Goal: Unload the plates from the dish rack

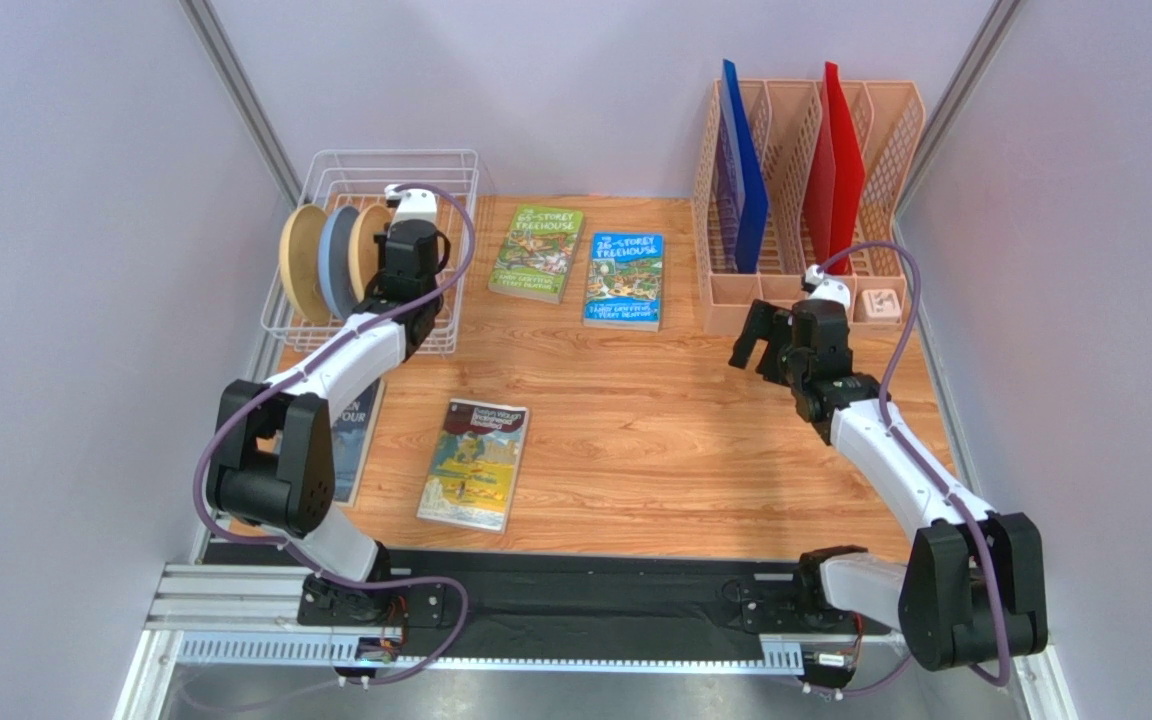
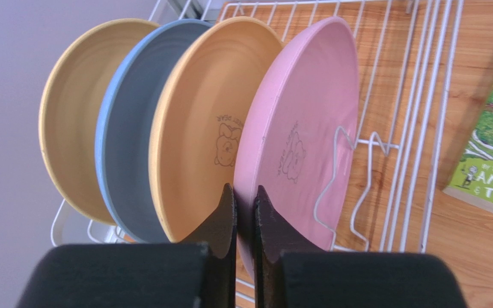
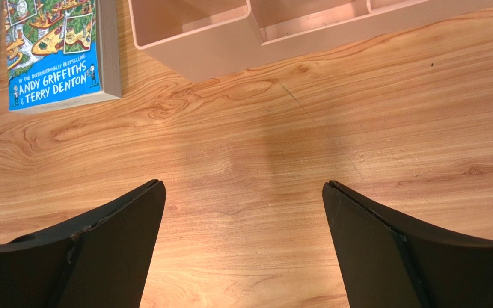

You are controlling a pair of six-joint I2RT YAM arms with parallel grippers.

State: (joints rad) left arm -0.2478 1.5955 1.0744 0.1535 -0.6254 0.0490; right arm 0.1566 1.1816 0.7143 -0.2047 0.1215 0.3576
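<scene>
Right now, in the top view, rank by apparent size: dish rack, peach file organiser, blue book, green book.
Peach file organiser
dish rack, only slightly smaller
then blue book and green book: look alike, unranked

Pale lilac-grey walls (image 1: 71, 195) close in on three sides, plain and evenly lit. A grey metal post (image 1: 244, 98) slants up each back corner. The table (image 1: 642, 435) is warm wood grain with soft shadows. Along its near edge a black strip (image 1: 597, 593) runs beside a ribbed aluminium rail (image 1: 229, 600)
</scene>
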